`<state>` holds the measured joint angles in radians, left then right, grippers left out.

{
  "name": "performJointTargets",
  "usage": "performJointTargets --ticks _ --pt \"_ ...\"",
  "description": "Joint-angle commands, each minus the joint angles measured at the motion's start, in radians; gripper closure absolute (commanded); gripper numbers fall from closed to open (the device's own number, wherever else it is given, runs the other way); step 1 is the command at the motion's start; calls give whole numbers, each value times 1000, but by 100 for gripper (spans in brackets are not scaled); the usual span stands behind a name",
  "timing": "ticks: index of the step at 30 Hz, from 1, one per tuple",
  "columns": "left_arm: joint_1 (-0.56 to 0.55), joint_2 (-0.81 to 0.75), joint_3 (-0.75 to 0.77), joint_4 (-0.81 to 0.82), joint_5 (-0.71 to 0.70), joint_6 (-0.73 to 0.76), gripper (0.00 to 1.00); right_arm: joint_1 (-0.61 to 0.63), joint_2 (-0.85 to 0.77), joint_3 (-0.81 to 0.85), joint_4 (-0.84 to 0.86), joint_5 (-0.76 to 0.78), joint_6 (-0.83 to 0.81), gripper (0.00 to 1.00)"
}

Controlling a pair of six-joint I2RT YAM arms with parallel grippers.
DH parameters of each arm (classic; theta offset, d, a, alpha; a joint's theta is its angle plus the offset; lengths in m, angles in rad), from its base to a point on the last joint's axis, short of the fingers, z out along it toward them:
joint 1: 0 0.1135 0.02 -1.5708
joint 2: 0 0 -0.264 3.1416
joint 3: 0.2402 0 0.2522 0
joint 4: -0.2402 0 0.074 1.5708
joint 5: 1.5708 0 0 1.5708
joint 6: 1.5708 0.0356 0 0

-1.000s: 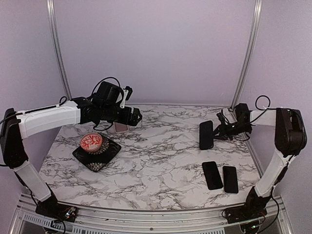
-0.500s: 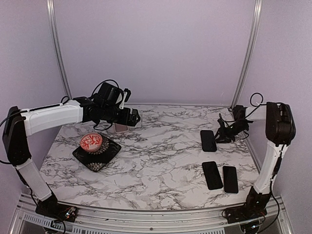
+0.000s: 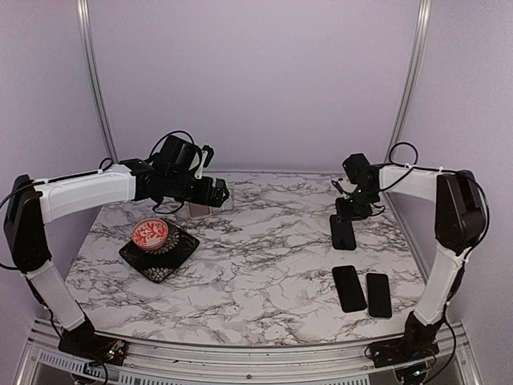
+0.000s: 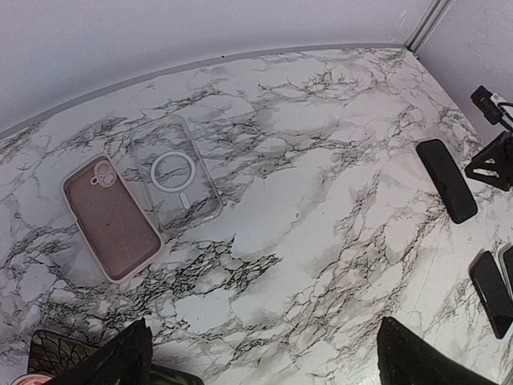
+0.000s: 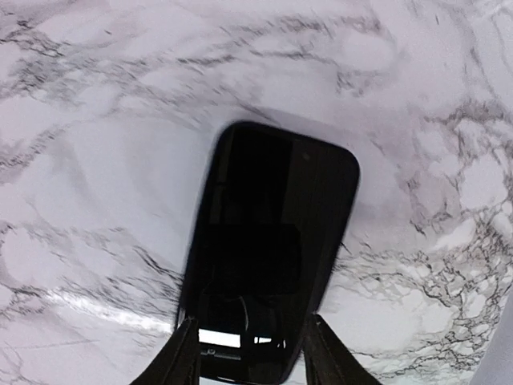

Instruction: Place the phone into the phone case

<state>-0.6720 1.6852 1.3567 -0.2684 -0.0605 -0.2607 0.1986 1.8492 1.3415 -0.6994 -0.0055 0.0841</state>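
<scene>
A black phone (image 3: 342, 233) lies flat on the marble table at the right; it fills the right wrist view (image 5: 268, 241). My right gripper (image 3: 350, 212) is right over its far end, open, and its fingers (image 5: 180, 353) hover above the phone. A pink phone case (image 4: 112, 218) and a clear phone case (image 4: 175, 183) lie side by side at the back left. My left gripper (image 3: 213, 192) hovers above them, open wide and empty (image 4: 268, 361).
Two more black phones (image 3: 349, 287) (image 3: 378, 294) lie at the front right. A black patterned tray (image 3: 172, 258) with a red bowl (image 3: 150, 233) sits at the left. A marble table (image 3: 256, 265) carries everything, with frame posts behind.
The right gripper held the phone raised, set it down flat, drew away to the right, and has now swung back left over its far end. The left arm has barely moved.
</scene>
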Motion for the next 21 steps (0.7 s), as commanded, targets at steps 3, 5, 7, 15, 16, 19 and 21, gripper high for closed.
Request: performJointTargets --ticks 3,5,7,15,16,19,21 --pt "59 81 50 -31 25 -35 1 310 114 248 190 202 128 51" --pt "71 149 123 -33 19 -49 7 336 165 298 276 118 183 51" --pt "72 238 214 -34 -11 -35 18 352 194 305 372 79 230 52" --pt "68 771 935 -468 -70 212 14 366 198 270 376 84 232 53" --pt "68 806 976 -469 -50 204 12 366 188 248 367 97 227 53" --pt "68 873 1020 -435 -38 127 13 366 160 194 341 120 223 53" --pt "68 914 1028 -429 -50 82 20 367 136 157 343 114 228 53"
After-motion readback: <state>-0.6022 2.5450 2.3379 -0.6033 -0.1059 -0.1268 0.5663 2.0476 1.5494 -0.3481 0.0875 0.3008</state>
